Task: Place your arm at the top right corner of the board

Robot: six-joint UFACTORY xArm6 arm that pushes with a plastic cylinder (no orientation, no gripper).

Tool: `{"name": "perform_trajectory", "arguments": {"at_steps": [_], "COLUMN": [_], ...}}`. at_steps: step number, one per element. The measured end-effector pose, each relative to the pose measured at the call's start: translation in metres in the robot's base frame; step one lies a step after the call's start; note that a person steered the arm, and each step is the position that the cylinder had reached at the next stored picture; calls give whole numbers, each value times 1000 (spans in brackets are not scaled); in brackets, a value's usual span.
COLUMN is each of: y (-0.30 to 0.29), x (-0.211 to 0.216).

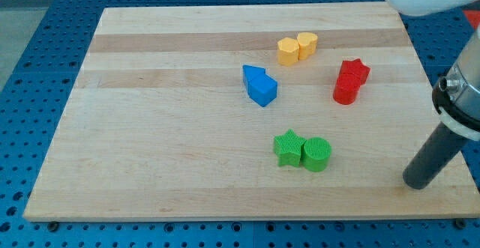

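My tip (417, 185) is seen at the view's right, low on the board (172, 165), close to its right edge. No claw is fitted: the arm ends in a plain dark rod, so nothing can be opened, closed or gripped, and the tip touches no block.

The top right corner of the board (391, 11), which is the goal, lies toward the view's top from my tip and slightly to the view's left, along the same right edge. It is judged that the coming move is a nearly straight slide upward along this edge.

To the view's left of my tip, well apart, the green cylinder (316, 154) and the green star (289, 147) stand touching each other. Up and to the left are the red star (355, 71) and a red block (345, 91), then the yellow heart (307, 44), the yellow hexagon (288, 51) and a blue block (259, 85). The red pair is nearest to the path, but it seems clear of it.
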State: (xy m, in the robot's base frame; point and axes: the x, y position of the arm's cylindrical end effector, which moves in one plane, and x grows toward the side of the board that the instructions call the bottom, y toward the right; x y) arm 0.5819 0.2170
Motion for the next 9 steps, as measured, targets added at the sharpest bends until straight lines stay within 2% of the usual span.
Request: {"name": "perform_trajectory", "arguments": {"at_steps": [9], "y": [-31], "x": [0]}}
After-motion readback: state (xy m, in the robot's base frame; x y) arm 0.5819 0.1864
